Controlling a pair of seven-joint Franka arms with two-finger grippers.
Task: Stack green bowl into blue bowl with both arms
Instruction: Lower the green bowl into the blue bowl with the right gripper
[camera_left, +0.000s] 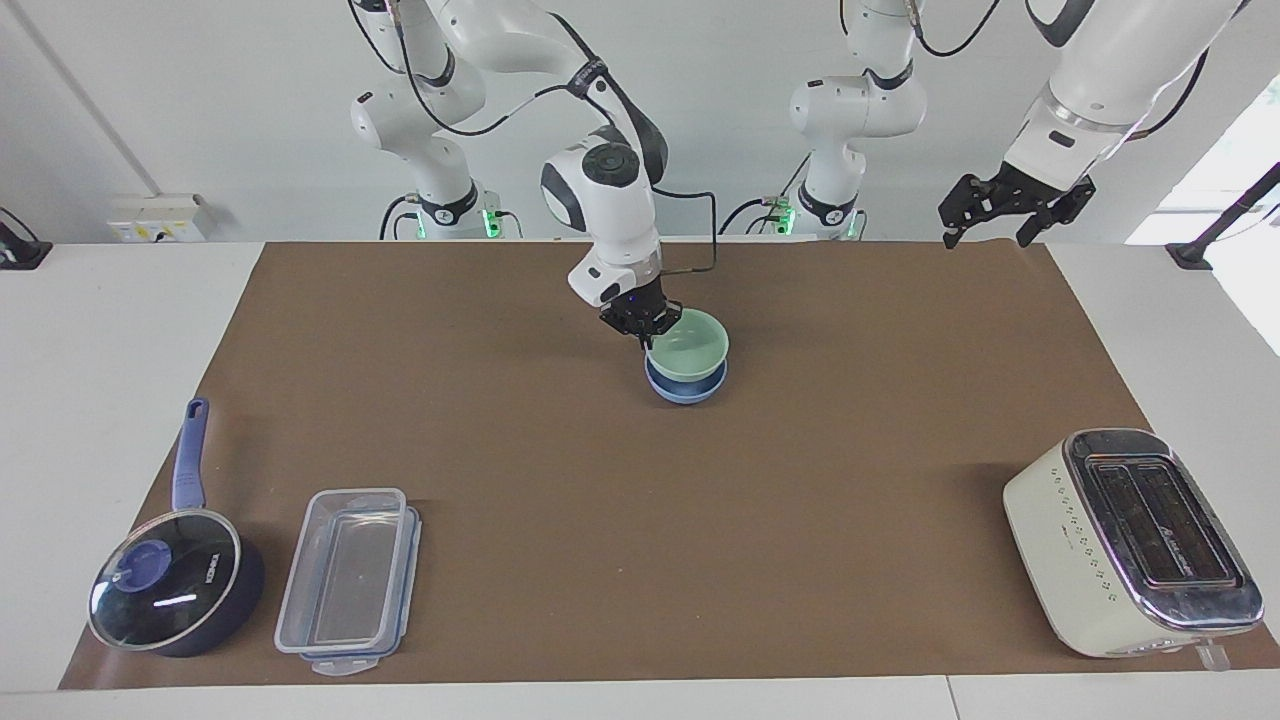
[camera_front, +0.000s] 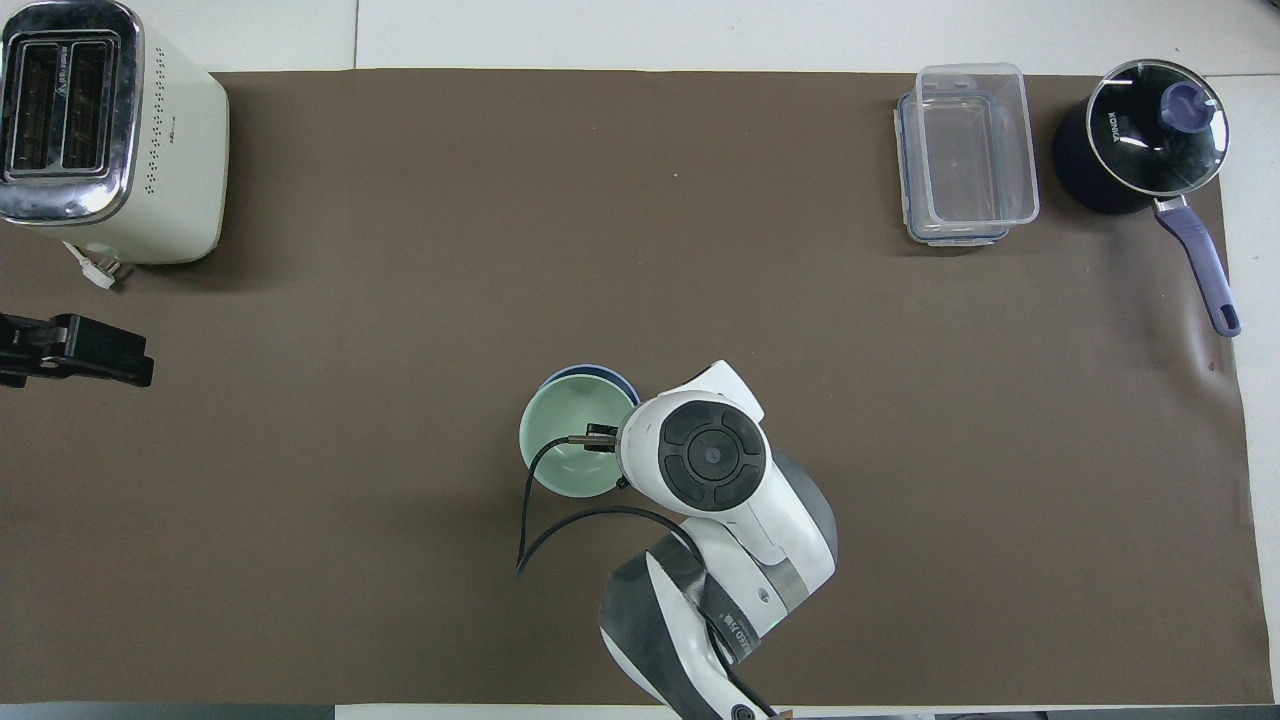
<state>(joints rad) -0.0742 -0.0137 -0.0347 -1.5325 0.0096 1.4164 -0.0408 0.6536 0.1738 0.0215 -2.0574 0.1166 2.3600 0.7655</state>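
Observation:
The pale green bowl (camera_left: 690, 342) is held just above the light blue bowl (camera_left: 686, 386) near the middle of the brown mat. The blue bowl's rim and part of its inside show under it. My right gripper (camera_left: 641, 324) is shut on the green bowl's rim, on the side toward the right arm's end. In the overhead view the green bowl (camera_front: 566, 452) covers most of the blue bowl (camera_front: 590, 372), and my right wrist hides the gripper. My left gripper (camera_left: 1008, 208) is open and empty, raised over the mat's edge at the left arm's end; it also shows in the overhead view (camera_front: 80, 350).
A cream toaster (camera_left: 1130, 540) stands at the left arm's end, far from the robots. A clear plastic container (camera_left: 348, 580) and a dark blue lidded saucepan (camera_left: 175, 585) stand at the right arm's end, far from the robots.

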